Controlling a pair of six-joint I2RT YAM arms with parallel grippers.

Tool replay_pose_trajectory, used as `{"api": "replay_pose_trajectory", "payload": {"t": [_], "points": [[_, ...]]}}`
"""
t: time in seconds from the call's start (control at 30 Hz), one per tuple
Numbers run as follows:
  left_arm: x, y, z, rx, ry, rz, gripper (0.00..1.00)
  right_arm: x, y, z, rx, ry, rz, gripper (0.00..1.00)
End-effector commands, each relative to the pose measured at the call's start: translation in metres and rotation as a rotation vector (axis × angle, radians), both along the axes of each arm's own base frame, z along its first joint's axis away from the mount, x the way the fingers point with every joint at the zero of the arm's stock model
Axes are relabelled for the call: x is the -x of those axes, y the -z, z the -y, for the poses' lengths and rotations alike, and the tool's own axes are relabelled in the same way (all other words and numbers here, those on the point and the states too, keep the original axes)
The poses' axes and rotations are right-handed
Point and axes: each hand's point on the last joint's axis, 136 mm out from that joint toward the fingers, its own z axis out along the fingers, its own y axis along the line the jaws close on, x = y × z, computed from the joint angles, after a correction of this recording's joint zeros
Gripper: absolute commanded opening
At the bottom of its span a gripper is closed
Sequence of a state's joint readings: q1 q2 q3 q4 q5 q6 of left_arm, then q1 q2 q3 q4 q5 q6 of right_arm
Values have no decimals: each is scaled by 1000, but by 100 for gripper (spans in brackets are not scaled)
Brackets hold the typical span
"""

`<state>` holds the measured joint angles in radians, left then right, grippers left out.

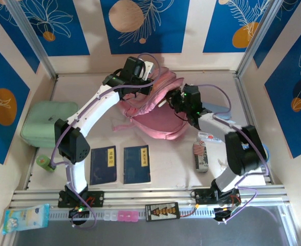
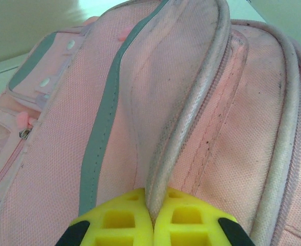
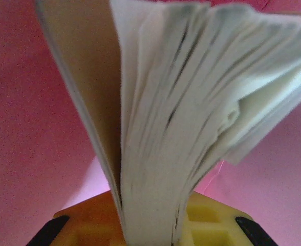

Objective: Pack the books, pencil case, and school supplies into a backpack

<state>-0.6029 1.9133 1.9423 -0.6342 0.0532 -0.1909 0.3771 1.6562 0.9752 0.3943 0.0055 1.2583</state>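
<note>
The pink backpack lies at the table's middle, mouth held open. My left gripper is shut on its grey piped rim, the yellow fingers pinching the piping. My right gripper is shut on a book with a tan-brown cover and fanned pages, pink fabric all around it. Two dark blue books lie side by side near the front. The pale blue pencil case shows partly behind the right arm. A flag-print pack, a grey-white oblong and a white card lie at the right; a green cylinder lies at the left.
A mint-green soft case rests against the left wall. A blue tissue pack sits on the front rail at the left. Metal frame posts and patterned walls close in the table on three sides.
</note>
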Motion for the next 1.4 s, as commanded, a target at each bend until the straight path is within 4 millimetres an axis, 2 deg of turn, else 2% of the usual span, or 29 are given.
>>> {"api": "replay_pose_trajectory", "payload": {"t": [0.0,0.13,0.23,0.43,0.53,0.63,0.73,0.87,1.03,1.2,1.23,1.37], "points": [[-3,-68,18,158,30,136,0,-28,-12,-11,-22,37,100,18],[-4,-66,18,154,26,134,0,-32,30,-17,38,78,-5,17],[-5,-63,18,148,24,132,0,-32,49,-25,55,81,-65,18],[-8,-55,20,139,21,124,0,-40,68,-44,-28,51,-188,24],[-11,-50,14,112,-5,118,0,-43,74,-51,-88,16,-244,28],[-15,-41,6,68,-36,117,0,-38,67,-54,-114,-38,-228,41],[-19,-29,0,33,-51,105,0,-24,65,-41,-91,-33,-263,57],[-26,-9,-8,4,-70,83,0,-1,59,-14,-110,-12,-315,68],[-41,23,-23,-68,-133,66,0,26,51,19,-151,49,-408,68],[-46,55,-8,-51,-89,-1,0,51,37,56,-103,119,-416,67],[-45,61,-5,-49,-78,-13,0,59,37,69,-59,154,-414,68],[-39,71,3,-26,-35,-56,1,85,32,106,61,239,-393,72]]}}
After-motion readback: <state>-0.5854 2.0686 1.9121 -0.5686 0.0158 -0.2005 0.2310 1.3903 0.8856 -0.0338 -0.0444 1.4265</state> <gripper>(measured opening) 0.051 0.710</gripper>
